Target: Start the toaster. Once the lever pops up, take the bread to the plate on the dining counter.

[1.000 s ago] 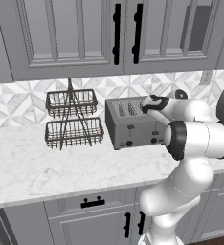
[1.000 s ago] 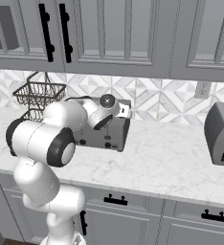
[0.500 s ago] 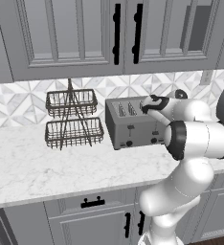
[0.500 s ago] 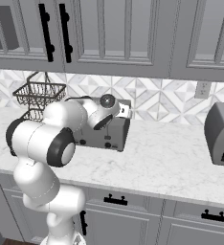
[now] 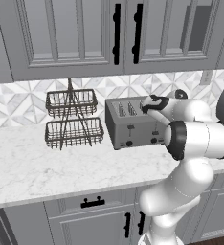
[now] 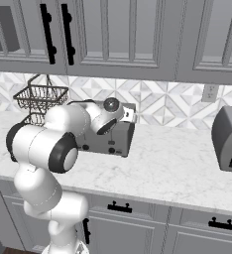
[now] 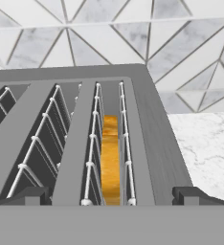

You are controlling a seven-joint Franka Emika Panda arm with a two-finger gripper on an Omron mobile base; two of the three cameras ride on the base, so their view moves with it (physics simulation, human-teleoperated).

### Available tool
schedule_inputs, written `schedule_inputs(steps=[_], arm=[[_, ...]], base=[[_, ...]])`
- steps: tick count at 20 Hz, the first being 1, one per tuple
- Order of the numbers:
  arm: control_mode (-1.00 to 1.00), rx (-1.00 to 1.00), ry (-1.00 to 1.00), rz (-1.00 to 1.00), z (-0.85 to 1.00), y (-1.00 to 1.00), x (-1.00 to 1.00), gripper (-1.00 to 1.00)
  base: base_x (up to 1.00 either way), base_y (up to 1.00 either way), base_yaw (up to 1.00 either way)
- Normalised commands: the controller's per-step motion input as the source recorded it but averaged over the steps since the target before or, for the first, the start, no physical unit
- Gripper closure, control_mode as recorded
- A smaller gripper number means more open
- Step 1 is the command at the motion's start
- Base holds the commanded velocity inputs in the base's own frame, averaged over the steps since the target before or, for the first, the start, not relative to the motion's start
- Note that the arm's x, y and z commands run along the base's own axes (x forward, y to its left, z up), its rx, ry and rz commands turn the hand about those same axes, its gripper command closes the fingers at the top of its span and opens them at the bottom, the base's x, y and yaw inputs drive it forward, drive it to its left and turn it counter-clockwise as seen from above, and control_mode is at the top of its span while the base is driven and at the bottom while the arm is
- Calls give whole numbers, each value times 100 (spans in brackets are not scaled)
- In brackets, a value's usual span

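The grey toaster (image 5: 133, 125) stands on the marble worktop against the tiled wall, with its black levers and knobs on the front. My gripper (image 5: 148, 105) hovers just above its right end, pointing down at the slots. In the hand view the toaster's top (image 7: 152, 139) lies close below. The bread (image 7: 110, 160) sits deep in the rightmost slot, only its golden-brown edge showing. My gripper (image 7: 110, 196) is open, its fingertips (image 7: 30, 195) wide apart either side of that slot and holding nothing. The plate and the dining counter are out of view.
A two-tier wire basket rack (image 5: 73, 119) stands left of the toaster. Grey upper cabinets (image 5: 116, 33) hang low overhead. A grey boxy appliance (image 6: 230, 139) sits far right on the worktop (image 6: 177, 163). The toaster (image 6: 119, 140) is partly hidden behind my arm.
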Motion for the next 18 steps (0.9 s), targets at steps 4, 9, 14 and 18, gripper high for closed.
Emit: schedule_inputs(steps=[4, 9, 14, 18], arm=[[-100, 0, 0, 0, 0, 0, 0, -100], [-100, 0, 0, 0, 0, 0, 0, -100], [-100, 0, 0, 0, 0, 0, 0, -100], [-100, 0, 0, 0, 0, 0, 0, -100]], base=[[0, 0, 0], [0, 0, 0], [0, 0, 0], [0, 0, 0]])
